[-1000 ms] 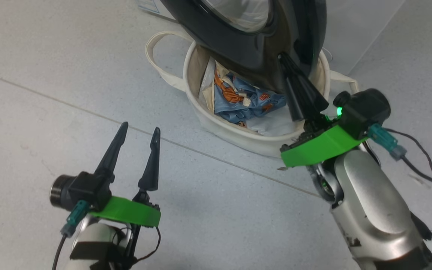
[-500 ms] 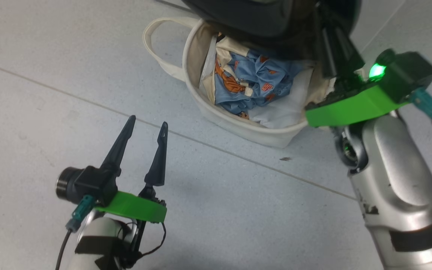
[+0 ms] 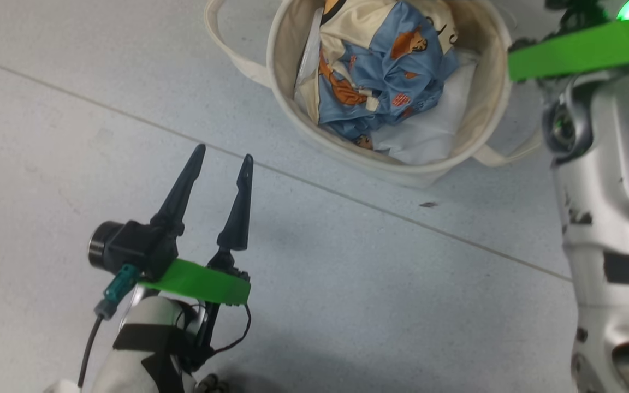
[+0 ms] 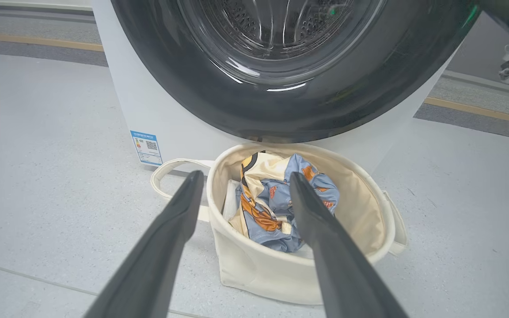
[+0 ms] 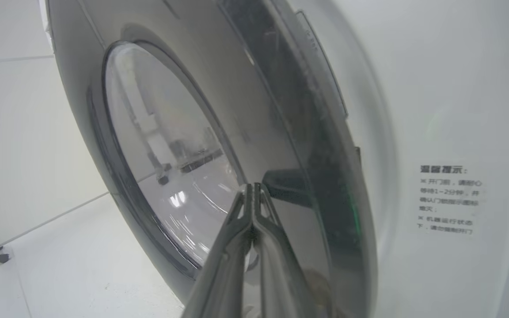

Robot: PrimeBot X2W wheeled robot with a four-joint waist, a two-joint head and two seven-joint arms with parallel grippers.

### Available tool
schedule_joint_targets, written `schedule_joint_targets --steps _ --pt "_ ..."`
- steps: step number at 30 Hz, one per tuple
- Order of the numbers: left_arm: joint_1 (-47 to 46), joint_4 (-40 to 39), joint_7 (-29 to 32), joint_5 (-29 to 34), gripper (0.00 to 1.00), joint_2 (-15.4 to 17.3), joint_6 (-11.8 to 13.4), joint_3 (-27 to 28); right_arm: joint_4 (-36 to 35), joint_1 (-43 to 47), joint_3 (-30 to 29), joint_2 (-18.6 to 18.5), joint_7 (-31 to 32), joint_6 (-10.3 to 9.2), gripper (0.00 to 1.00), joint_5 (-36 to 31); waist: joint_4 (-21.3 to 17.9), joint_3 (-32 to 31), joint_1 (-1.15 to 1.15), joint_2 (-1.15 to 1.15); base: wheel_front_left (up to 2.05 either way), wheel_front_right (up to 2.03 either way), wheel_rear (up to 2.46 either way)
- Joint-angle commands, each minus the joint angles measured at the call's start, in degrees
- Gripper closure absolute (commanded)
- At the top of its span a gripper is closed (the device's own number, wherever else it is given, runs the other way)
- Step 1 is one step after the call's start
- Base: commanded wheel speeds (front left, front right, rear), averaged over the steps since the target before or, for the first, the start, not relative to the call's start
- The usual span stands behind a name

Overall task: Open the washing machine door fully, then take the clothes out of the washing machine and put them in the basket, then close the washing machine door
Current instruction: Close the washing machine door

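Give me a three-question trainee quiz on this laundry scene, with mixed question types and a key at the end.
1. True or false: the left pincer grips a garment.
2. Where do the light-blue, orange-printed fabric clothes lie? A) inside the drum B) in the round cream canvas basket C) on the floor
3. In one word, what state is the right pincer in, beside the round, glossy black-rimmed glass washing machine door?
Key: 1 false; 2 B; 3 shut.

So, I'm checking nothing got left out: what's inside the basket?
In the basket lie crumpled light-blue clothes with orange prints, a cream piece among them, and a plain white sheet beside them. They cover the basket's bottom, so anything lower cannot be seen.
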Motion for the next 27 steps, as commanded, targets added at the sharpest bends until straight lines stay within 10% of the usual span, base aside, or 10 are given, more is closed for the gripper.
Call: schedule_joint_targets --steps 1,18,27 --pt "-0.3 -1.7 -0.3 -0.9 0.00 0.9 0.6 1.4 -0.5 -2.5 -0.1 1.0 -0.2 -0.01 1.00 -0.5 0.5 0.9 0.00 0.00 0.00 0.00 0.00" --pt "-1.7 -4.1 -0.3 -3.1 0.00 0.8 2.4 -0.9 0.0 -11.6 -11.3 1.3 -0.2 -0.01 1.00 -2.8 1.9 3.8 0.00 0.00 0.00 0.00 0.00" --pt "-1.4 -3.4 -0.3 -2.5 0.00 0.8 2.4 -0.6 0.0 -8.4 -6.6 1.3 -0.2 -0.01 1.00 0.1 0.7 1.8 0.00 0.00 0.00 0.00 0.00"
